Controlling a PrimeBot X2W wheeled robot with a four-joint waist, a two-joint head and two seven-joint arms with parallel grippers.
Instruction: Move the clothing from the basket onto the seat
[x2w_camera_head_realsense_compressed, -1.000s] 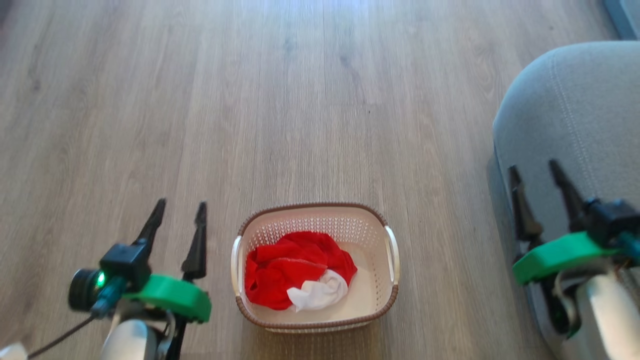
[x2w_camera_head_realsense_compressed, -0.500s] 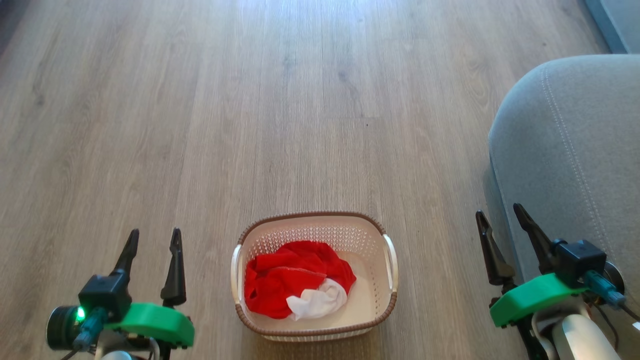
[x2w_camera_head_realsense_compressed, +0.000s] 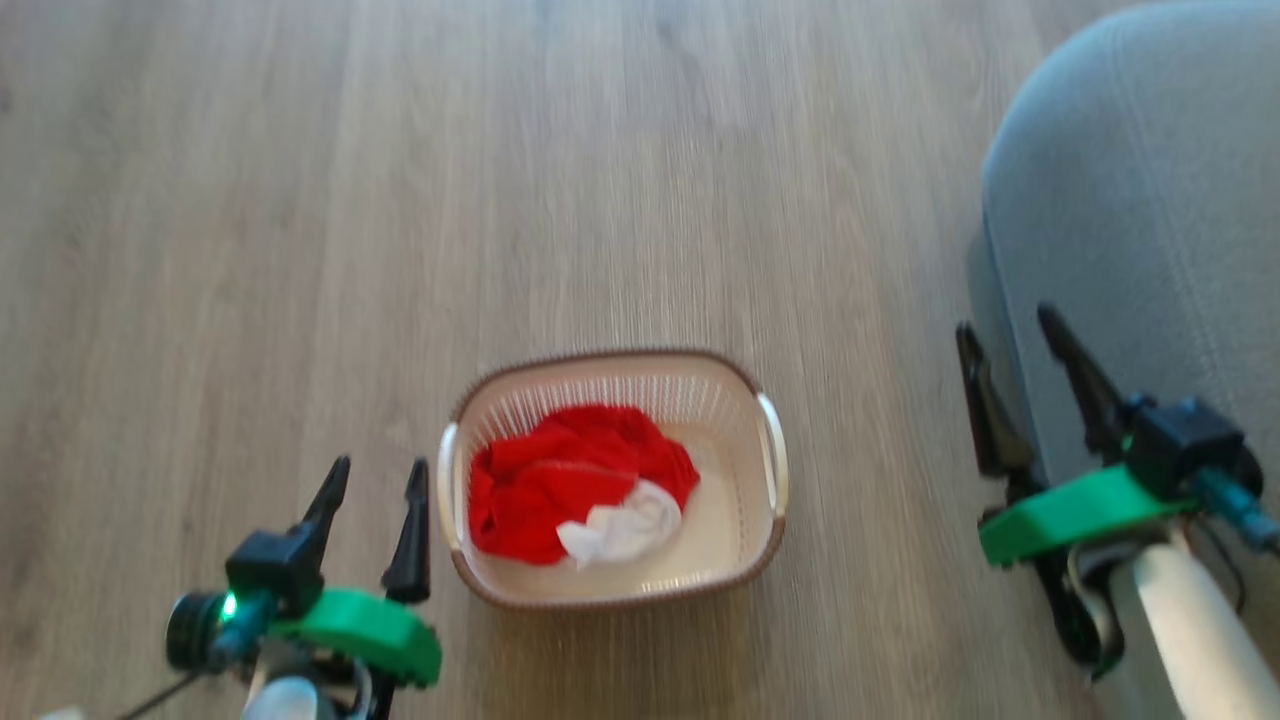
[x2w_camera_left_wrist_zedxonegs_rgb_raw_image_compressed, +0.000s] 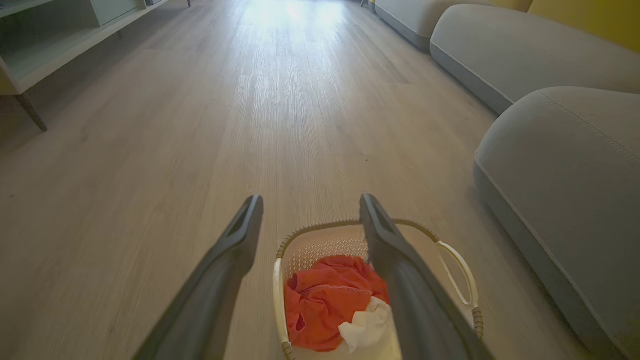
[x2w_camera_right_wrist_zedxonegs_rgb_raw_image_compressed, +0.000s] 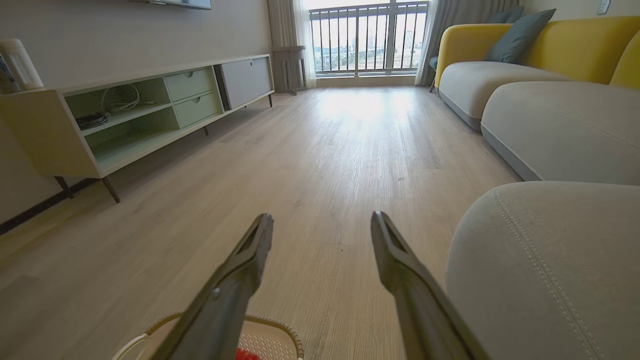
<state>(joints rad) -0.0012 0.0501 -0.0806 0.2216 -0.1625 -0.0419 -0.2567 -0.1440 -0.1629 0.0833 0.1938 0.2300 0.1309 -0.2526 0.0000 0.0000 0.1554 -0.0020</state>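
Note:
The cream basket (x2w_camera_head_realsense_compressed: 765, 470) with a brown rim stands on the wood floor, low and central in the head view. Crumpled red clothing (x2w_camera_head_realsense_compressed: 560, 480) with a white patch (x2w_camera_head_realsense_compressed: 620, 528) lies in its left half. My left gripper (x2w_camera_head_realsense_compressed: 378, 472) is open just left of the basket, nothing between its fingers. At the right, my right gripper (x2w_camera_head_realsense_compressed: 1008, 322) is open too, beside the rounded corner of the grey seat (x2w_camera_head_realsense_compressed: 1150, 190). In the left wrist view the basket (x2w_camera_left_wrist_zedxonegs_rgb_raw_image_compressed: 455, 260) and clothing (x2w_camera_left_wrist_zedxonegs_rgb_raw_image_compressed: 325, 305) lie below my open left gripper (x2w_camera_left_wrist_zedxonegs_rgb_raw_image_compressed: 310, 200). The right wrist view has my open right gripper (x2w_camera_right_wrist_zedxonegs_rgb_raw_image_compressed: 322, 217), the basket rim (x2w_camera_right_wrist_zedxonegs_rgb_raw_image_compressed: 285, 332) and the seat (x2w_camera_right_wrist_zedxonegs_rgb_raw_image_compressed: 550, 260).
Bare wood floor (x2w_camera_head_realsense_compressed: 450, 180) spreads ahead and to the left. A low pale-green media cabinet (x2w_camera_right_wrist_zedxonegs_rgb_raw_image_compressed: 130, 115) lines the left wall. More grey cushions (x2w_camera_right_wrist_zedxonegs_rgb_raw_image_compressed: 560, 130) and a yellow sofa back (x2w_camera_right_wrist_zedxonegs_rgb_raw_image_compressed: 565, 45) run along the right, toward a balcony window.
The head camera has shifted, so the basket and seat sit higher in the picture. Both grippers stay open and the right one has risen in the picture. The clothing lies as before in the basket.

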